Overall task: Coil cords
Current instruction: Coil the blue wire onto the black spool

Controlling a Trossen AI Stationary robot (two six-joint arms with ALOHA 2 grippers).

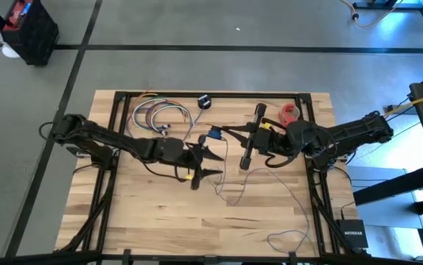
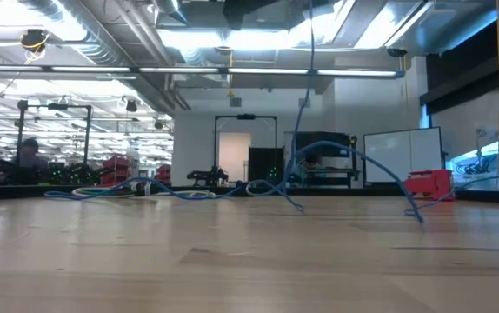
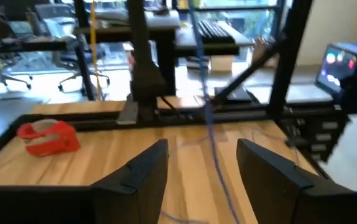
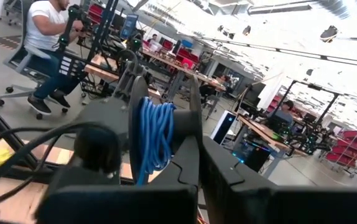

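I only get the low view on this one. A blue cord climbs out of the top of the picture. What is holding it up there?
Observer: The right gripper, fingers shut on a coil of the blue cord.
Operator: And the left arm? I see none of it.
Observer: The left gripper is over the middle of the table, fingers open and holding nothing.
Operator: What is the red thing at my right?
Observer: A red tape roll, lying near the table's far right corner.
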